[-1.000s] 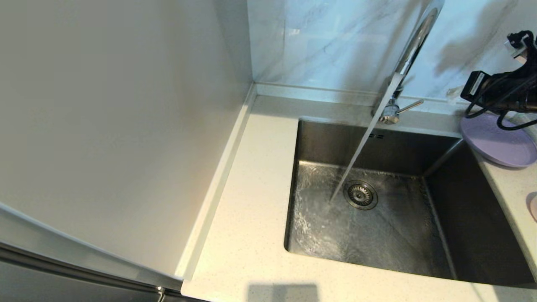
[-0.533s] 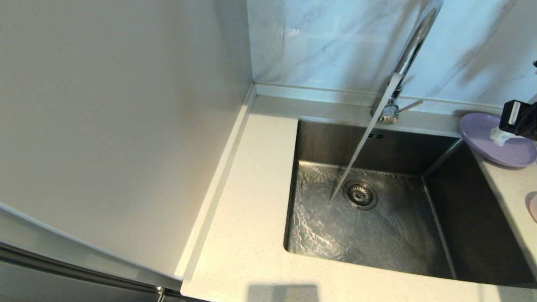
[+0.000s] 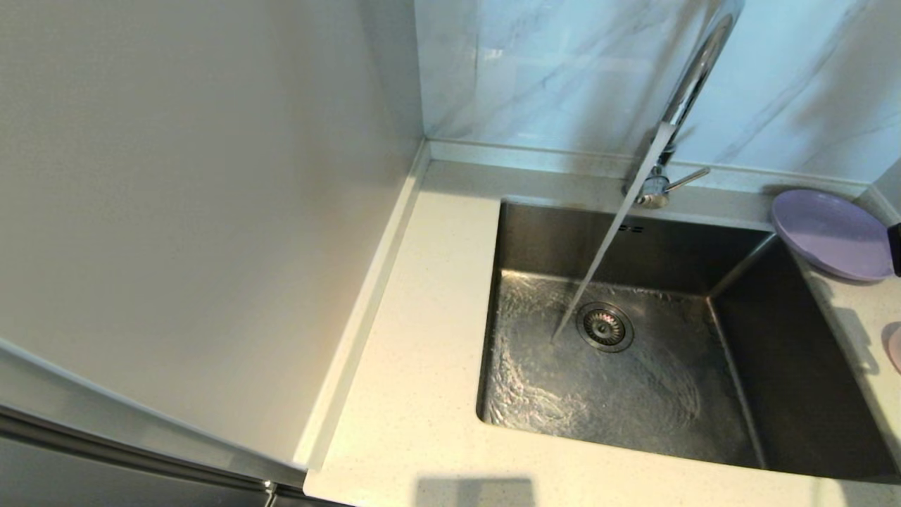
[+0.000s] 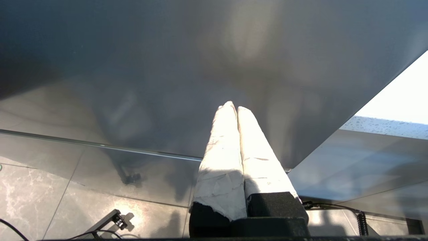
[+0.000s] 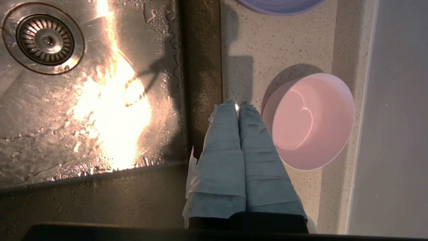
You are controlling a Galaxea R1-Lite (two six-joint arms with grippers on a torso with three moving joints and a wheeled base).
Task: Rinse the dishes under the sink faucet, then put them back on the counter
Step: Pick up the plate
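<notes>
The chrome faucet (image 3: 693,77) is running, and its water stream (image 3: 605,246) falls into the steel sink (image 3: 563,232) beside the drain strainer (image 3: 604,327). A lavender plate (image 3: 830,234) lies on the counter (image 3: 422,338) at the sink's back right corner. The pale pink cup (image 5: 312,122) stands upright on the counter to the right of the sink. My right gripper (image 5: 238,104) hovers shut and empty over the sink's right rim, just beside the cup. My left gripper (image 4: 234,107) is parked shut and empty, away from the sink.
The faucet's thin lever (image 3: 686,179) points right near its base. A tall pale panel (image 3: 197,211) walls off the left of the counter. Marbled tiles (image 3: 549,63) rise behind the sink. The plate's edge (image 5: 281,5) also shows in the right wrist view.
My right arm has pulled back from above the plate and left the head view to the right except for a dark sliver. The water keeps running.
</notes>
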